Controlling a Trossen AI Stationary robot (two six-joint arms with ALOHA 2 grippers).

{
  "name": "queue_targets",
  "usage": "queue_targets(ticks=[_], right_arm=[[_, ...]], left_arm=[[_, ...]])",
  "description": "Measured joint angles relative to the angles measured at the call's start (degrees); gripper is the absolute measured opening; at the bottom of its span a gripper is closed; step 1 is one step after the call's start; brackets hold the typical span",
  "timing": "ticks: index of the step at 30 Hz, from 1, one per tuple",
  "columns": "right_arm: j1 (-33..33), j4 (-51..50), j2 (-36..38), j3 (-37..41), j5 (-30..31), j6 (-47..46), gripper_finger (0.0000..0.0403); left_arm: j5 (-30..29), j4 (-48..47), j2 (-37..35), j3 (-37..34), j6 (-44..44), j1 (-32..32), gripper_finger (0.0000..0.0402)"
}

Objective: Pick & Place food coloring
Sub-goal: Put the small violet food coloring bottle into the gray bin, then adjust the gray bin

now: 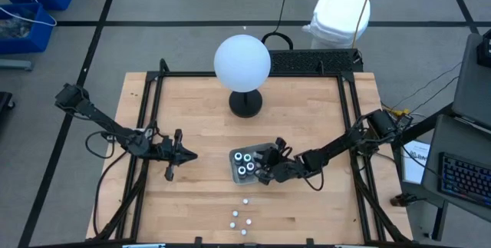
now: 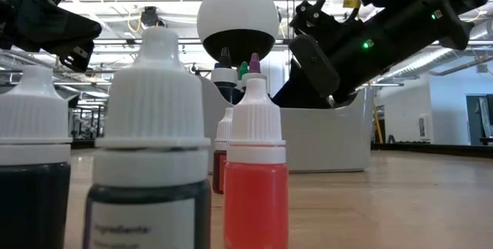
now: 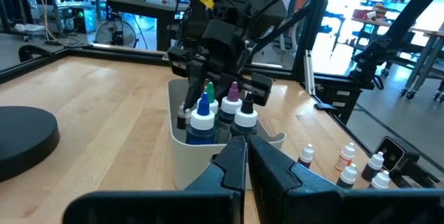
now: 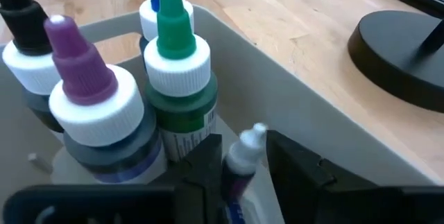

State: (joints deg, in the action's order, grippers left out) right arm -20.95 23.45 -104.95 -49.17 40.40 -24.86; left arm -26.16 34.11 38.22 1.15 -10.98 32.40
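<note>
The biggest risk here is crowding: the right gripper [image 4: 239, 165] is reaching into the grey tray [image 1: 233, 158], where four larger bottles are standing close together, and any sideways drift while it is letting go could tip the green-tipped bottle [image 4: 177, 78] or the purple-tipped bottle [image 4: 90, 106] just beside its fingers. The small bottle [image 4: 244, 156] it is carrying could also land tilted against the tray wall or a neighbour if it is released before its base is resting flat, and pulling the fingers out at an angle could drag it over. In the right wrist view the fingers are closed down to a narrow gap, pinching this small white-capped bottle between them, with the cap sticking up past the fingertips; whether its base is touching the tray floor cannot be told. The left gripper [image 3: 244, 156] is waiting over the bare table well to the left of the tray, its fingers pressed together and holding nothing. The rest of the food coloring is sitting in two places: the larger bottles in the tray, and a cluster of small white-capped bottles [image 1: 241, 219] standing on the table near the front edge, well apart from the tray.
</note>
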Motion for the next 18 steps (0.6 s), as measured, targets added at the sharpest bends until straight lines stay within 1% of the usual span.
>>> queue_targets(ticks=[4,7,11,14,18], right_arm=[[0.00,0.15,0.00,0.00,-0.01,-0.01,0.0115],[0.00,0.09,0.57,0.00,-0.02,1.15,0.0116],[0.00,-0.96,4.56,-0.02,-0.19,4.54,0.0111],[-0.18,-8.63,10.07,-1.33,-0.21,5.02,0.0105],[-2.41,-19.00,17.49,-2.25,0.12,3.24,0.0085]], left_arm=[[0.00,0.00,0.00,0.00,0.13,-0.02,0.0021],[0.00,-0.02,0.01,0.00,0.33,-0.01,0.0021],[0.64,-0.09,0.00,0.00,0.28,0.00,0.0021],[1.04,-1.40,0.02,0.00,-0.99,0.00,0.0021],[5.54,-4.11,1.26,0.00,-3.98,0.00,0.0021]])
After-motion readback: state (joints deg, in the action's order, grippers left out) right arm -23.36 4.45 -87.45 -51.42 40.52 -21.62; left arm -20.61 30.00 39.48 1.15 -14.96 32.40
